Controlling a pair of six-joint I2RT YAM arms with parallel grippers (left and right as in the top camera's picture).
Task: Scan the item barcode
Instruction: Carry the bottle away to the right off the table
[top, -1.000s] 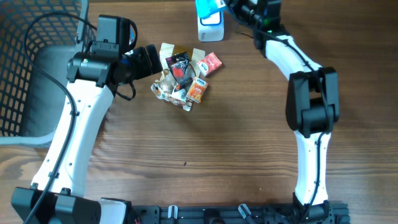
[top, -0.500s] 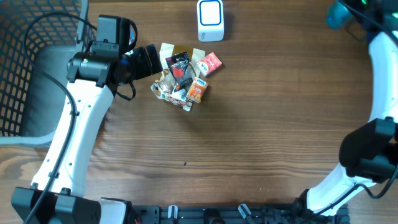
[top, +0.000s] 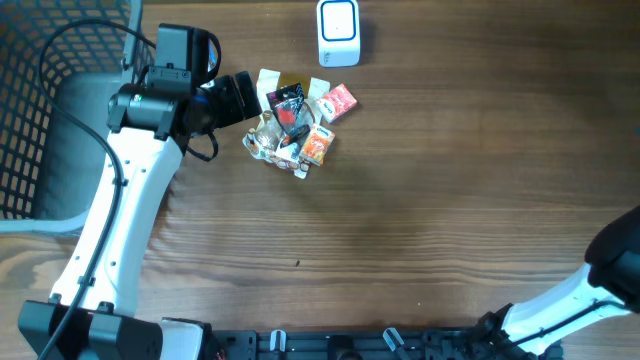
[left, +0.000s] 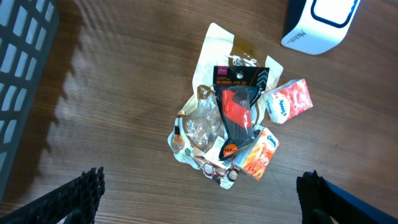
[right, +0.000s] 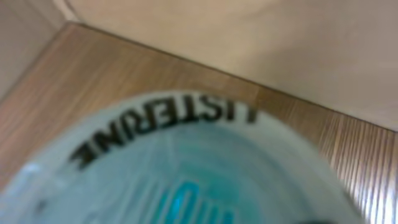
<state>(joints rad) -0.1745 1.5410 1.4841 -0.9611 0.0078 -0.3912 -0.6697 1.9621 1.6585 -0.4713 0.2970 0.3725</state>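
a mock shop checkout — barcode scanner (top: 338, 32), plastic basket (top: 15, 150), snack packets (top: 295, 120).

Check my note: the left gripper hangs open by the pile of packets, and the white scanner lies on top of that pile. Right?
One thing is wrong. The left gripper does hang open by the pile of packets, but the white scanner stands apart from it on bare wood, as the overhead view shows.
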